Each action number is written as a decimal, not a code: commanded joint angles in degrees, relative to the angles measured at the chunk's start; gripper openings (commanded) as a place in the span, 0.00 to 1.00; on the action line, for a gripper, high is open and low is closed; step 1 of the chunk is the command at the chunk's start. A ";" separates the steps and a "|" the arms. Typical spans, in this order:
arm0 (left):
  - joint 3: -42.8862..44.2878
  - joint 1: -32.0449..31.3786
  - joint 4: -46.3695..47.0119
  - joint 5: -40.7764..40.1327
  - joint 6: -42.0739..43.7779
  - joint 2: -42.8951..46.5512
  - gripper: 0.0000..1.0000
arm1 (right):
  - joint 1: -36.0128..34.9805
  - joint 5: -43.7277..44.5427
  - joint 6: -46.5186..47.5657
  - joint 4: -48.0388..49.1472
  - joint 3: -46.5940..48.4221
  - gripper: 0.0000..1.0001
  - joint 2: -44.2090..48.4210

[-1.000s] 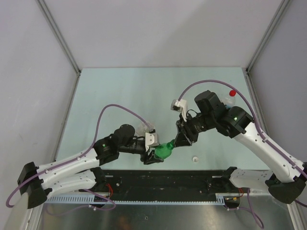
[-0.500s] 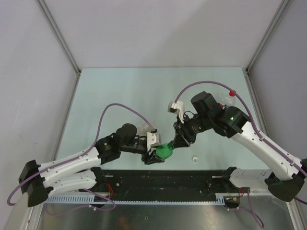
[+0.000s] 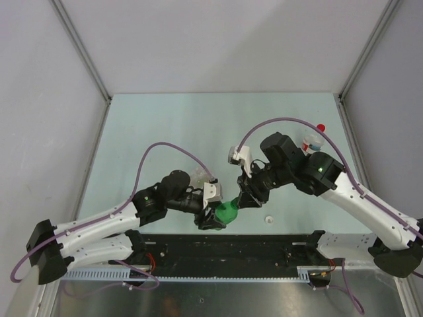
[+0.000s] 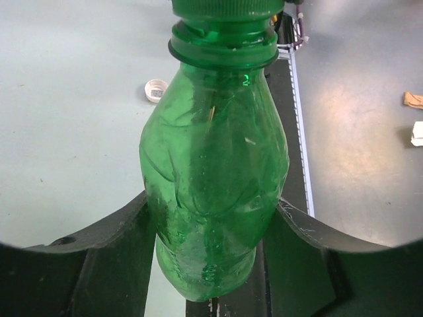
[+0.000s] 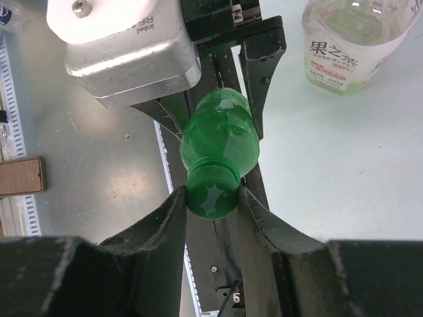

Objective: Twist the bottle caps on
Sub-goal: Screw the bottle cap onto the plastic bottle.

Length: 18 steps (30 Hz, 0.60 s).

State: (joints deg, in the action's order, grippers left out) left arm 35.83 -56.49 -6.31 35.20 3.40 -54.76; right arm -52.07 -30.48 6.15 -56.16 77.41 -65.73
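From my seat, the pale green tabletop (image 3: 165, 132) fills the middle of the overhead view, and both arms reach in over its near edge and meet there.

My left hand (image 3: 213, 216) is clamped on the body of the green bottle (image 4: 215, 185). One black finger presses each side of the lower half. The bottle is held up off the tabletop, with its neck pointing towards the right arm.

My right hand (image 3: 244, 198) comes in from the other side. Its two fingers are closed on the green cap (image 5: 211, 195), one on each flank. That cap sits on the green bottle's neck; I cannot tell how far down the thread it is.

In the right wrist view, a wider clear bottle (image 5: 353, 39) with a printed label sits on the tabletop beyond the left hand.

A small clear bottle (image 3: 309, 142) is at the far right, partly hidden by the right arm, with the red cap (image 3: 321, 127) at its top.

The white cap (image 3: 269, 218) lies alone on the tabletop, near the front edge and to the right of the held bottle, touching nothing.
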 commanded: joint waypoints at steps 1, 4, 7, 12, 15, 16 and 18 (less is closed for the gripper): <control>4.02 0.06 11.34 2.38 -2.95 1.18 0.00 | -1.83 -1.37 2.29 0.17 -1.61 0.10 -0.28; 5.07 0.06 11.63 3.31 -2.17 0.71 0.00 | -2.42 -1.03 3.79 -0.27 -1.86 0.10 -0.78; 6.37 0.06 11.66 3.87 -0.43 -0.29 0.00 | -2.58 -1.11 4.67 -0.39 -1.95 0.09 -1.30; 9.26 0.06 11.63 1.26 0.15 -1.74 0.00 | -2.84 5.09 -0.37 0.57 -2.06 0.08 -2.53; 10.42 0.02 11.77 -3.54 0.88 -2.24 0.00 | -2.83 11.74 -6.39 1.81 -2.21 0.05 -2.97; 10.67 0.04 11.81 -4.74 1.73 -2.39 0.00 | -2.49 12.72 -8.51 1.91 -2.19 0.05 -3.25; 10.99 0.06 11.88 -6.93 3.86 -2.72 0.00 | -2.00 13.87 -12.67 2.08 -2.20 0.04 -3.81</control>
State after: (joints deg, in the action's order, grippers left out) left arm 38.57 -56.49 -8.80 32.91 4.67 -58.59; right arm -53.65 -23.66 2.61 -54.52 76.82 -66.52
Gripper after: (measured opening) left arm 0.621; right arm 0.369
